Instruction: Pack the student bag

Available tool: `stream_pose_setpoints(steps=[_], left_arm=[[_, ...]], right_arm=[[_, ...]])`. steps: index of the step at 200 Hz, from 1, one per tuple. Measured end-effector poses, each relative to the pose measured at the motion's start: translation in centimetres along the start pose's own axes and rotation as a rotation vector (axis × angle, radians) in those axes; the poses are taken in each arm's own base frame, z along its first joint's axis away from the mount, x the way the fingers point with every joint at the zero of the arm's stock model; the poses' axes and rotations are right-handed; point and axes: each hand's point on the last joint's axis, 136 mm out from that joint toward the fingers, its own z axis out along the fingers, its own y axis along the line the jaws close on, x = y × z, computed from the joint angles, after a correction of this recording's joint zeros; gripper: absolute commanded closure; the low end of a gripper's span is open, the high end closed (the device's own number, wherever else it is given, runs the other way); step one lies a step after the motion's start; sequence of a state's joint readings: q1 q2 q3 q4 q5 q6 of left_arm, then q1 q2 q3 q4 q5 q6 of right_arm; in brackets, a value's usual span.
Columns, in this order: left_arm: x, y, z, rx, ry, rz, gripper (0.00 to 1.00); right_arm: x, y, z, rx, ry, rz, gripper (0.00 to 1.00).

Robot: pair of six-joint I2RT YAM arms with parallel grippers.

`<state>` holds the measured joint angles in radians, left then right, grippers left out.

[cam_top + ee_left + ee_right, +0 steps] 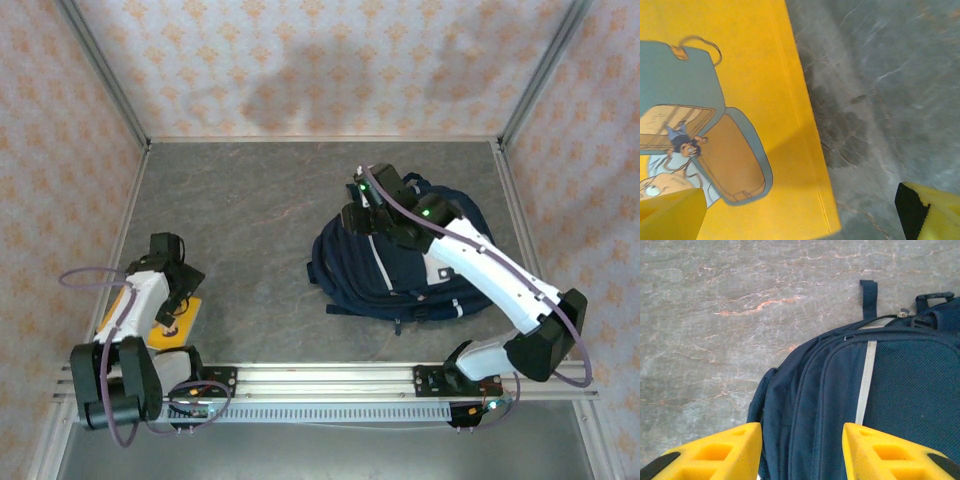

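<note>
Jaws are hanging empty: right gripper [802, 450] half open over student bag [905, 385], left gripper [800, 215] wide open over yellow book [760, 60] to bag's left

Overhead view of a grey marbled table [250, 210] walled on three sides by pale patterned panels [320, 60]. The student bag [370, 275], navy with a thin white stripe, lies flat in the right half of the table. The right arm [490, 270] reaches from the near right corner across the bag, with the right gripper [355, 218] over the bag's far left part. At the near left corner the left arm [130, 310] is folded, and the left gripper [178, 298] points down over a flat yellow item [188, 322].
</note>
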<state>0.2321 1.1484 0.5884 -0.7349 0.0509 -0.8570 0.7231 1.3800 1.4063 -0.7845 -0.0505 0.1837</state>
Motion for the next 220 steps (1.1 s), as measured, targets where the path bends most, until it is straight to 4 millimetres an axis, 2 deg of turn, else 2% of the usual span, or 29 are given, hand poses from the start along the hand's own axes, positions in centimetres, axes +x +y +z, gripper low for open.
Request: stream_pose_setpoints(steps=[13, 45, 92, 105, 137, 173, 199, 220], left_arm=[[0.4, -0.1, 1.1, -0.015, 0.036, 0.017, 0.05], [0.8, 0.3, 1.9, -0.059, 0.068, 0.034, 0.08], [1.8, -0.5, 1.8, -0.107, 0.009, 0.187, 0.08], [2.3, -1.6, 1.7, -0.08, -0.006, 0.226, 0.08], [3.5, -6.0, 1.3, 0.042, -0.035, 0.301, 0.08], [5.8, -12.9, 0.3, 0.271, -0.008, 0.333, 0.08], [9.0, -18.2, -1.0, 0.443, 0.049, 0.356, 0.08], [13.1, -22.3, -2.7, 0.599, 0.141, 0.38, 0.08]], right_arm=[[0.7, 0.0, 0.0, -0.012, 0.015, 0.012, 0.53], [1.3, 0.2, 0.0, -0.032, 0.029, 0.028, 0.53], [1.9, 0.4, 0.3, -0.046, 0.05, 0.039, 0.53], [2.3, 0.4, 0.5, -0.049, 0.059, 0.042, 0.53], [2.5, 0.6, 0.6, -0.061, 0.071, 0.05, 0.53], [2.6, 0.7, 0.7, -0.064, 0.073, 0.053, 0.53], [2.8, 0.6, 0.8, -0.06, 0.08, 0.056, 0.53], [3.1, 0.4, 1.1, -0.053, 0.089, 0.067, 0.53]])
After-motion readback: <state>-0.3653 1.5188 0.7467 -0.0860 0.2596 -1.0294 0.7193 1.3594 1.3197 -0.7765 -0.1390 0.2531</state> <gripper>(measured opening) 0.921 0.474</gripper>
